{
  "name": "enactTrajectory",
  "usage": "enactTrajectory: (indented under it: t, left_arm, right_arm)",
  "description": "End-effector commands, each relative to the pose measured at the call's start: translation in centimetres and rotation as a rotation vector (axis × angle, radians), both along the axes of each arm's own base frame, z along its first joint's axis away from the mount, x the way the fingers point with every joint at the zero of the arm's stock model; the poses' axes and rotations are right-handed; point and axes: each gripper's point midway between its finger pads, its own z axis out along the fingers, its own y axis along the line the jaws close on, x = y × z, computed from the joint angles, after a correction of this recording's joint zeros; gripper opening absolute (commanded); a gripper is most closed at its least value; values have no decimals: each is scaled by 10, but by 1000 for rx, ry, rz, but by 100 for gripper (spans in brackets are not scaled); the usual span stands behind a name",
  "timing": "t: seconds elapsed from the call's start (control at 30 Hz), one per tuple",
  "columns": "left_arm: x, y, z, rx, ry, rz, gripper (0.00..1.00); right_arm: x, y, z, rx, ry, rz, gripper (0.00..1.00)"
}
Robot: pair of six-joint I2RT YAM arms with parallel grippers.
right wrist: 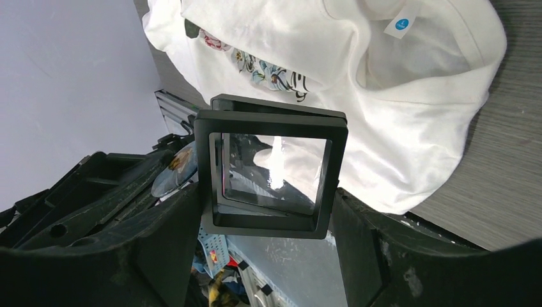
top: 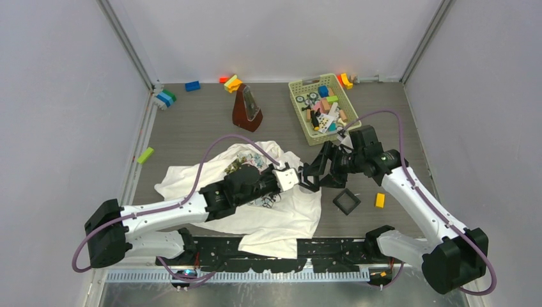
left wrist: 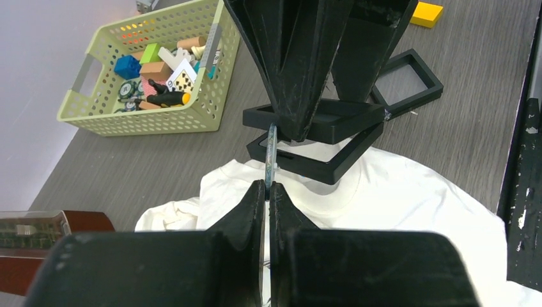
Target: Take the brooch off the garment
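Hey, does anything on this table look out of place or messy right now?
Yes. Toy blocks lie scattered along the far wall outside the basket, a green block sits alone at the left edge, and the T-shirt is crumpled.

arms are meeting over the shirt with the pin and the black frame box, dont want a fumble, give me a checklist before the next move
1. Left gripper grip on the brooch: ok, thin disc pinched edge-on between shut fingers.
2. Brooch free of the garment: ok, shirt lies below, no cloth seen in the pinch.
3. Right gripper grip on the black case: ok, clamped by its sides, halves splayed open.
4. Brooch lined up with the gap: cannot tell, its top sits at the case's edge.
5. Pin back closed: cannot tell, hidden.
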Motion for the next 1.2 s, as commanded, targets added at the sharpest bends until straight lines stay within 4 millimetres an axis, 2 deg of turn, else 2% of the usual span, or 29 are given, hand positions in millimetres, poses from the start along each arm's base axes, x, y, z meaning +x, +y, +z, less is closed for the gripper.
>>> enactTrajectory:
  t: [0.0, 0.17, 0.33, 0.53, 0.7, 0.9, 1.17]
  left_arm:
    - [1, 3, -1, -22, -11, 16, 0]
    - [-7, 2, -20, 33, 22, -28, 0]
    - [-5, 6, -32, 95, 17, -22, 0]
    - [1, 9, -11, 92, -91, -22, 0]
    - [19, 12, 14, 62, -225, 44, 0]
    - [21, 2, 10, 93, -225, 19, 0]
    - [12, -8, 3, 103, -212, -53, 0]
  right_arm:
    - [5, 7, 39, 78, -82, -1, 48]
    - [5, 12, 45, 120, -74, 3, 47]
    - [7, 15, 49, 147, -71, -2, 47]
    - [9, 19, 38, 166, -27, -8, 47]
    - [11, 25, 33, 204, 7, -9, 47]
    - [12, 25, 31, 208, 16, -11, 47]
    - [11, 26, 34, 218, 12, -8, 47]
